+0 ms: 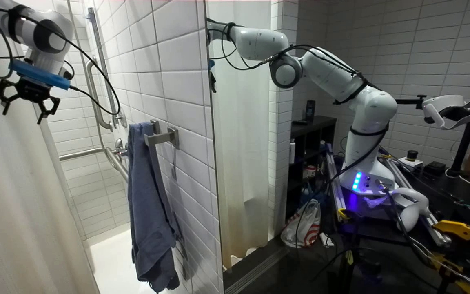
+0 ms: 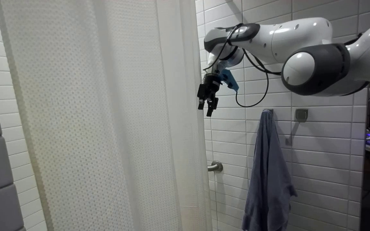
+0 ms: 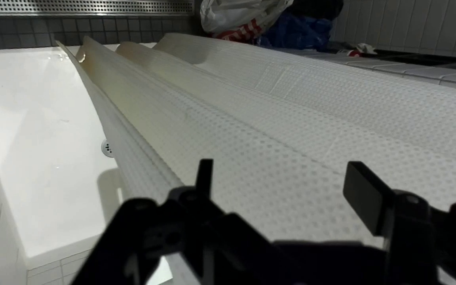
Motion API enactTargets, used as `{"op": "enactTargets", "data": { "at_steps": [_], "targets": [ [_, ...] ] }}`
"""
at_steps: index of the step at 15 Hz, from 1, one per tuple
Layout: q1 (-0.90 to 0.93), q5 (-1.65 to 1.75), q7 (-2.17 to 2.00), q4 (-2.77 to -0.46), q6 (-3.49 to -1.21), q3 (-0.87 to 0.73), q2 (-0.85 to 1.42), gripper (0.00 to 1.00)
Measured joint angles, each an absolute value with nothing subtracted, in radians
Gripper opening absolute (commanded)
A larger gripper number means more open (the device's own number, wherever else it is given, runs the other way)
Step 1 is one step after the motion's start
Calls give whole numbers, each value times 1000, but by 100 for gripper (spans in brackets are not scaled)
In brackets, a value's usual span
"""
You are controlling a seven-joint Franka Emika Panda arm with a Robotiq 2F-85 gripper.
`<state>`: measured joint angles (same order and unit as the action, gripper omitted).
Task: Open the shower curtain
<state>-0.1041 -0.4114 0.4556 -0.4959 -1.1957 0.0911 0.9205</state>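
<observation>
Jaws spread, holding nothing, my gripper [image 1: 23, 112] hangs just beside the shower curtain [image 2: 108, 122] — off-white, falling in folds along the white basin [image 3: 42, 118] — though I can't tell whether I touch the curtain.

In an exterior view, the shower curtain [image 2: 108, 115] was recorded at nine o'clock from the gripper [image 2: 205, 110], the towel [image 2: 267, 179] between four and five, a grab bar [image 2: 216, 166] at six. In both exterior views the towel hung from a wall hook [image 1: 155, 127] on the tiled wall [image 2: 326, 166]; a further wall hook [image 2: 301, 115] sat at three o'clock from the gripper. In the wrist view, the shower tray [image 3: 34, 118] lay at nine o'clock, a floor grate [image 3: 85, 7] between ten and eleven, a plastic bag [image 3: 247, 18] at twelve. The tray's drain cover [image 3: 106, 148] lay partly behind the curtain's edge. The gripper stood before the curtain, around five o'clock.
</observation>
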Motion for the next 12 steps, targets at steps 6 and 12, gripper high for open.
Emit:
{"op": "enactTargets", "data": {
  "at_steps": [6,12],
  "targets": [
    [-130,-306,468,-399,-1125,86,914,100],
    [-116,-270,577,-374,-1174,87,899,100]
  ]
}}
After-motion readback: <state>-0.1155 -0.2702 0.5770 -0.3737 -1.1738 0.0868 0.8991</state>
